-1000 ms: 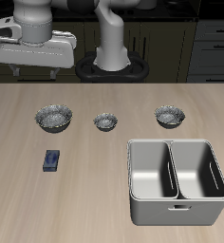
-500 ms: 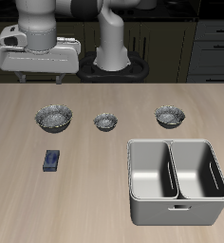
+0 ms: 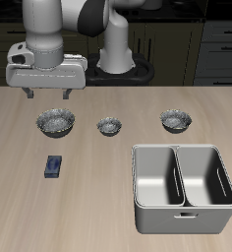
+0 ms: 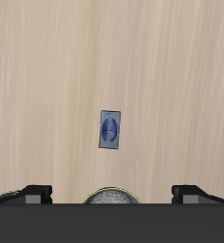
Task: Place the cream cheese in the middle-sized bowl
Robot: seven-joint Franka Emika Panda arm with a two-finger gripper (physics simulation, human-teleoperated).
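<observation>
Pale wood-grain surface [image 3: 108, 207] stretches before dark cabinets at the back. Three speckled bowls stand in a row across it: the wide pale bowl [image 3: 55, 121], the tiny bowl [image 3: 109, 126] and, at the far end of the row, the middle-sized bowl [image 3: 175, 120]. The cream cheese [image 3: 53, 166] lies flat, nearer the front edge than the wide bowl, apart from it. A grey double-compartment bin [image 3: 182, 187] sits toward the front. The hand [image 3: 48, 93] hangs above the wide bowl, fingers spread apart and holding nothing; its own camera shows the cream cheese [image 4: 109, 129] lying on bare wood.
</observation>
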